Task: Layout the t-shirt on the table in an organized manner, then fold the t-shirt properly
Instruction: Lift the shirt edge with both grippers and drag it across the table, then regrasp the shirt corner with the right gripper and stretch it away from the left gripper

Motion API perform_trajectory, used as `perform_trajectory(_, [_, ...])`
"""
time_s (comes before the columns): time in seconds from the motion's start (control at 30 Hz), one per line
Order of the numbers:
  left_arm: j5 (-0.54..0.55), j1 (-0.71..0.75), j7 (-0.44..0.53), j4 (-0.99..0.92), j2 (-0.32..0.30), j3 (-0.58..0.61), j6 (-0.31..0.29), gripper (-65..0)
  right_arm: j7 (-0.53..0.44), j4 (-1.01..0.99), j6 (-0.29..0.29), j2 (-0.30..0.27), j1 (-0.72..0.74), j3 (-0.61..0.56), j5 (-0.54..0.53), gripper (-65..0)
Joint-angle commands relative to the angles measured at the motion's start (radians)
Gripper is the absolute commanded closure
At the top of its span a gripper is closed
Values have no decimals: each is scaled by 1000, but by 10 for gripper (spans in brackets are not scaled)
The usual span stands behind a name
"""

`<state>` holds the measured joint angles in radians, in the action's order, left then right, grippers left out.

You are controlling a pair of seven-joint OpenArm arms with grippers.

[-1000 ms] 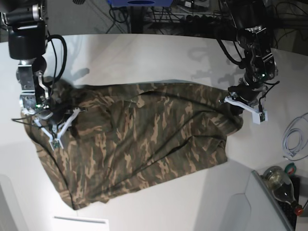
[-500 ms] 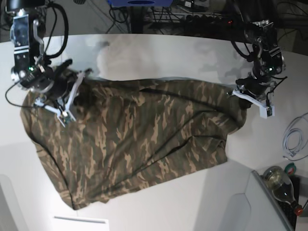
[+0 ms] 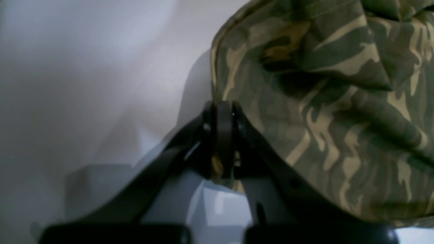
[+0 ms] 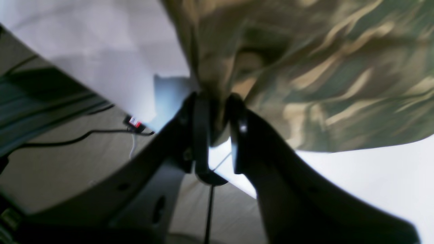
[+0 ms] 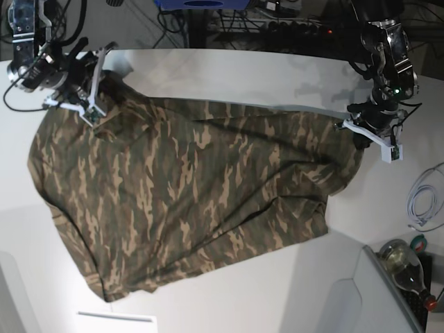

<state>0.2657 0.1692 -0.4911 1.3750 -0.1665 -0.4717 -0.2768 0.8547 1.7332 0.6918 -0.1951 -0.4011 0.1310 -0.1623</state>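
Both claws grip the t-shirt point(image 5: 187, 201), one at each end of its far edge. Seen in the base view, the left gripper point(image 5: 359, 133) sits at the shirt's right-hand corner, and its wrist camera shows the two dark fingers point(image 3: 223, 135) pressed flat together with a sliver of camouflage cloth pinched between them. On the opposite corner, the right gripper point(image 5: 97, 90) has its dark fingers around a bunched peak of fabric; in its wrist view the jaws stand a narrow way apart, with a twisted tuck of cloth point(image 4: 217, 81) running down between them. That view is blurred, so how firmly the cloth is pinched there cannot be told.

Most of the t-shirt lies spread on the table point(image 5: 229, 73), its olive, brown and tan print facing up. Between the two grippers the far edge is drawn into a fairly straight line, with long creases running from one held corner to the other. Nearer the camera, the shirt's lower edge slants and lies rumpled, with a fold along its left side. Beyond the shirt's right side, a coiled white cable point(image 5: 424, 201) rests on the table, and a glass bottle point(image 5: 406, 267) lies near the table's near right corner.
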Motion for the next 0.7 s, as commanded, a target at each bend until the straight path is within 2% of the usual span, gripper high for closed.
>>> perform_trajectory(0.0, [10,-13,18,19,-12,-5,-3,0,-7,12,6,-8,-8,5,-10,-156])
perform_trajectory(0.13, [10,-18,18,19,-26,-5,-3,0,22,18,6,-28,-38,6,-10,-332])
perform_trajectory(0.2, [10,-20,18,17,-28,-6,-3,0,27,15,6,-43,-37,22,-10,-371])
perform_trajectory(0.3, [10,-20,18,19,-34,-46,-3,0,-25,11,6,-39,3,157,-10,-353])
perform_trajectory(0.4, [10,-20,18,22,-34,-60,-3,0,-62,-83,6,-37,89,216,-10,-323])
perform_trajectory(0.47, [10,-18,18,24,-34,-60,-3,0,-61,-187,6,-43,158,218,-10,-252])
perform_trajectory(0.57, [10,-10,18,25,-32,-60,-3,0,-62,-325,6,-42,222,216,-10,-77])
perform_trajectory(0.6, [10,-9,18,25,-32,-57,-3,0,-64,-356,6,-40,236,216,-10,-45])
perform_trajectory(0.67, [10,-7,18,25,-29,-54,-3,0,-68,-419,6,-42,258,216,-9,-47])
